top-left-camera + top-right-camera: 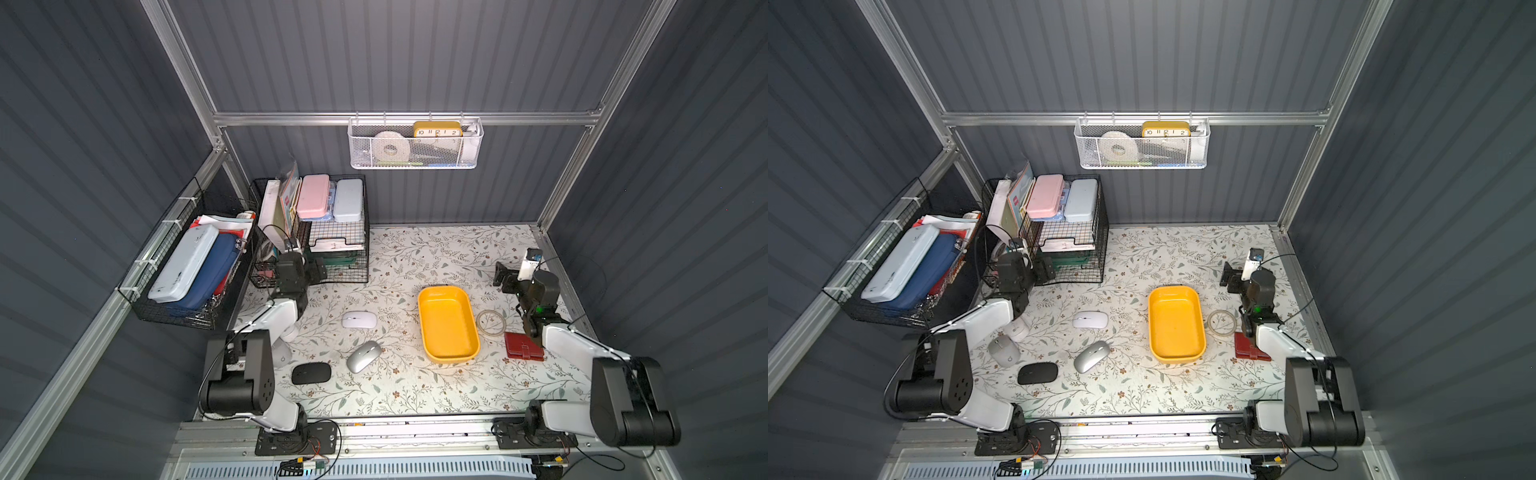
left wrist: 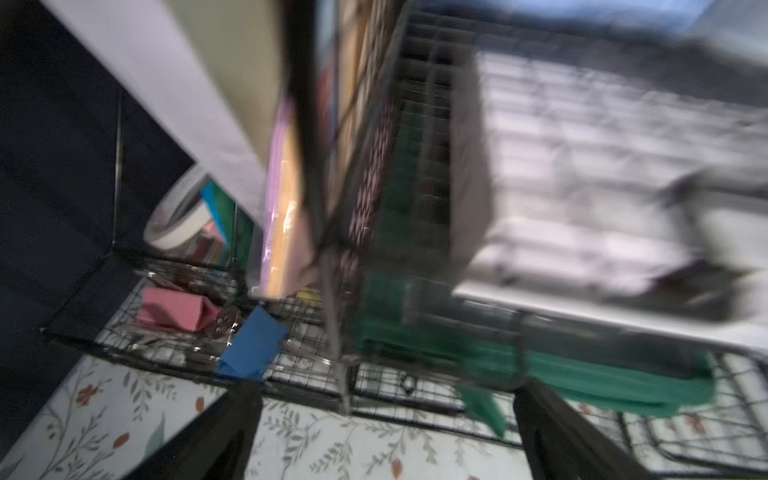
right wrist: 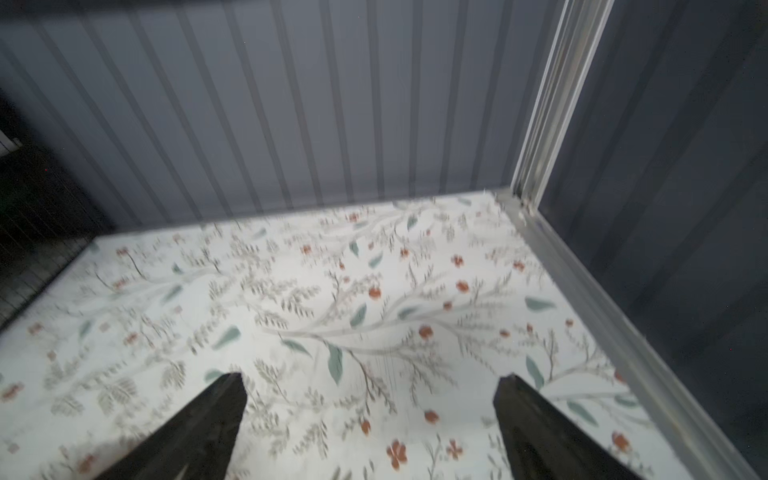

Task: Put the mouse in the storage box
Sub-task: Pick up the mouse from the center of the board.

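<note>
Floral desk (image 1: pixel 415 395): by the black wire rack (image 1: pixel 345 266) in the far-left corner, my left jaws gape empty. Black mouse (image 1: pixel 311 373), silver mouse (image 1: pixel 364 356) and white mouse (image 1: pixel 359 320) lie left of the storage box (image 1: pixel 448 322). Past the red wallet (image 1: pixel 523 345), my right jaws gape empty.

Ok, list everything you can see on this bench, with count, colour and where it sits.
mice: 4, white, silver, black, pale grey; left half of the table
storage box: 1, mustard yellow, table centre-right, empty
tape ring: 1, clear, right of the box
wallet: 1, red, near the tape ring
wire racks: 2, black, back-left corner and left wall
mesh basket: 1, white, back wall, holds a yellow clock
left gripper: 1, black, open, facing the corner rack
right gripper: 1, black, open, over the table's back right
</note>
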